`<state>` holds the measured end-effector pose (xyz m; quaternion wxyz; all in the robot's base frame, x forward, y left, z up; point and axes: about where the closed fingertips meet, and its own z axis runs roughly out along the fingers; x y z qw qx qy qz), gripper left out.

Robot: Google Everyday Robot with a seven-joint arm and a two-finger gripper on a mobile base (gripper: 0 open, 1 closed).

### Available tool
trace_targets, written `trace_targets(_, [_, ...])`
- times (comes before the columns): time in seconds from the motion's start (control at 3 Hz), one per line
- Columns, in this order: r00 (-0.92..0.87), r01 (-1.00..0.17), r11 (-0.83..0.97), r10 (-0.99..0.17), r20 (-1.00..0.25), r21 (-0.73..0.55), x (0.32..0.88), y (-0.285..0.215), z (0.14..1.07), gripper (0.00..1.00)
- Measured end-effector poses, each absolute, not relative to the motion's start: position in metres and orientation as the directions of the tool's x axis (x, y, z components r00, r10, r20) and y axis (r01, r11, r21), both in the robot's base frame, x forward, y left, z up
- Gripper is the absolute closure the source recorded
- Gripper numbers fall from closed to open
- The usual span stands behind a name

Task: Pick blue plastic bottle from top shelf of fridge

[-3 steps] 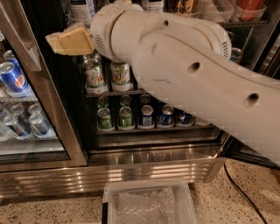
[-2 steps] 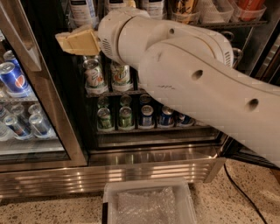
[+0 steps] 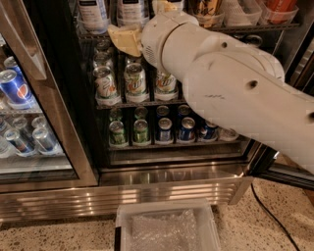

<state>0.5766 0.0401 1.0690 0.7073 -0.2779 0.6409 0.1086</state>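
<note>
Three tall clear bottles with pale labels and dark bands stand on the top shelf [image 3: 98,34] of the fridge [image 3: 171,154]. Only their lower parts show: the left bottle, the middle bottle and the right bottle [image 3: 131,9]. Any could be the blue plastic bottle. My gripper [image 3: 126,39], tan at the tip of the thick white arm [image 3: 221,73], is at the front edge of the top shelf, just below and in front of the middle bottle. It holds nothing that I can see.
An amber bottle [image 3: 206,10] and clear lane trays stand further right on the top shelf. Racks of green [image 3: 135,78] and blue cans [image 3: 186,128] lie below. The neighbouring cooler with Pepsi cans [image 3: 14,88] is at left. A white bin [image 3: 167,228] stands on the floor.
My gripper has moved right, from in front of the fridge's left door frame to the front of the top shelf under the pale-labelled bottles. The arm now covers more of the fridge's right side.
</note>
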Motion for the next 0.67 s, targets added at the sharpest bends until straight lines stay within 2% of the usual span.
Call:
trace_targets(0.33, [0.186, -0.47, 0.835, -0.225, -0.956, -0.287, 0.59, 0.032, 1.068, 0.35])
trace_targets(0.67, [0.206, -0.449, 0.843, -0.226, -0.952, -0.297, 0.608, 0.041, 1.068, 0.34])
